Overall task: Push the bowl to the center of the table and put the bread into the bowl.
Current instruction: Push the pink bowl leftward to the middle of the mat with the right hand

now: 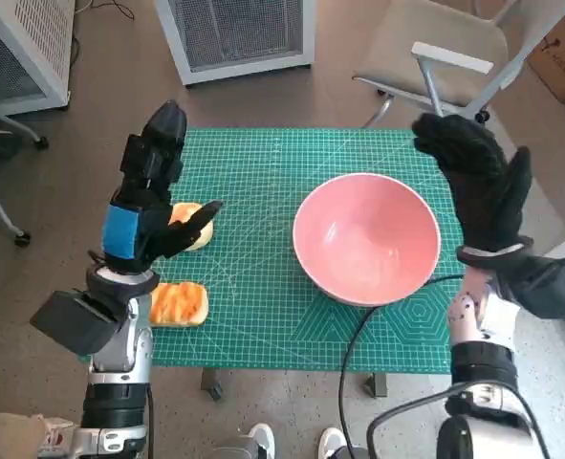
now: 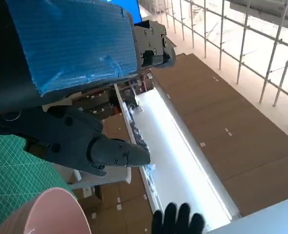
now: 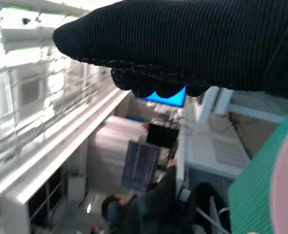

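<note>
**Bowl right of centre, bread untouched, both hands raised and empty**

Pink bowl (image 1: 366, 239) sitting on the green cutting mat (image 1: 253, 316), right of the table's middle and nearer the right edge than the left. Two pieces of bread on the left side: a pale roll (image 1: 194, 226) partly hidden behind the left hand (image 1: 146, 206), and a toasted orange piece (image 1: 178, 303) nearer, close to the mat's near-left corner. Left hand lifted above the mat, fingers spread and pointing far, gripping nothing. Right hand (image 1: 478, 186) also aloft, just right of the bowl's rim, gloved fingers splayed, palm turned away from the bowl, nothing held.

Step still to come, judged from this layout: pushing the bowl leftward to centre. Best done by lowering the right palm flat against the bowl's right wall, low on the side rather than at the rim, to slide rather than tip it. Slow, steady push; stopping short of the bread to leave room for the pick-up. Left hand kept clear of the path meanwhile.

Head view alone gives the full layout: bowl, both breads, both hands. Left wrist view adds only a sliver of the bowl's rim (image 2: 56, 209) and the gloved fingertips (image 2: 178, 219) beyond it, no bread at all. Right wrist view shows the glove overhead, a strip of mat and bowl edge, plus a person (image 3: 148, 204) seated in the background.
</note>
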Available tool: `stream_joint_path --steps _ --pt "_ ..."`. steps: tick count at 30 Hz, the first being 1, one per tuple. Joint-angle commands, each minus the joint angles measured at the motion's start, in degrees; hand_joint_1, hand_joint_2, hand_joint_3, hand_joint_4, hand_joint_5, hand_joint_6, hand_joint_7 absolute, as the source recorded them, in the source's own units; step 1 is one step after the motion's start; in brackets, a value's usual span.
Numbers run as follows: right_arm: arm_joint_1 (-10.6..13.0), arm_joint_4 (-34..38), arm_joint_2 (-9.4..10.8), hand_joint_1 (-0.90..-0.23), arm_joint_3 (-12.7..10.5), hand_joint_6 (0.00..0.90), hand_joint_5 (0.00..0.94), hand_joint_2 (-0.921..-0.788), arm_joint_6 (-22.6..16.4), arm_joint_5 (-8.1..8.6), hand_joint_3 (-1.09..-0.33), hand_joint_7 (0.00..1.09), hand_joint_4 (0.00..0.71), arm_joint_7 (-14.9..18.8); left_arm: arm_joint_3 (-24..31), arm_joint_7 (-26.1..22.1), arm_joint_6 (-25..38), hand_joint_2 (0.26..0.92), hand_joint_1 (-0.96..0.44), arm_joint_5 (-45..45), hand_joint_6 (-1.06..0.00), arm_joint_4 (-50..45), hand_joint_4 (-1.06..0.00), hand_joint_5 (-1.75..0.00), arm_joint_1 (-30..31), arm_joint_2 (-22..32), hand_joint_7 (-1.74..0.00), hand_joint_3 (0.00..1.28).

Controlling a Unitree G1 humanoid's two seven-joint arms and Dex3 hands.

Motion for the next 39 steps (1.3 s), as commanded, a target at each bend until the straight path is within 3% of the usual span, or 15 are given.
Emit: stream_joint_path --steps 1,11,20,39 --pt "-1.7 7.1 -2.3 -0.652 -1.8 0.207 0.000 -0.921 -1.8 -0.83 -0.627 0.01 0.073 -1.9 0.1 0.1 -0.7 0.921 -0.37 -0.2 0.00 -0.6 -0.06 0.00 0.7 0.1 -0.44 0.18" --pt "-3.5 16.4 -5.9 -0.652 -2.3 0.187 0.000 -0.921 -1.9 -4.83 -0.662 0.00 0.059 -9.7 0.2 -0.2 -0.7 0.921 -0.35 -0.5 0.00 -0.6 -0.06 0.00 1.0 0.2 -0.44 0.18" --pt "-3.9 19.5 -6.7 -0.630 -1.8 0.178 0.000 -0.921 -0.3 -7.22 -0.691 0.00 0.048 -13.7 0.2 0.0 0.1 0.921 -0.35 -0.6 0.00 -1.3 -0.06 0.00 1.2 0.2 -0.44 0.18" --pt "-3.9 22.5 -6.9 -0.610 -1.3 0.161 0.000 -0.921 5.2 -9.50 -0.713 0.00 0.036 -16.9 0.4 -0.3 1.1 0.921 -0.35 -1.0 0.00 -2.5 -0.06 0.00 1.8 0.6 -0.43 0.18"
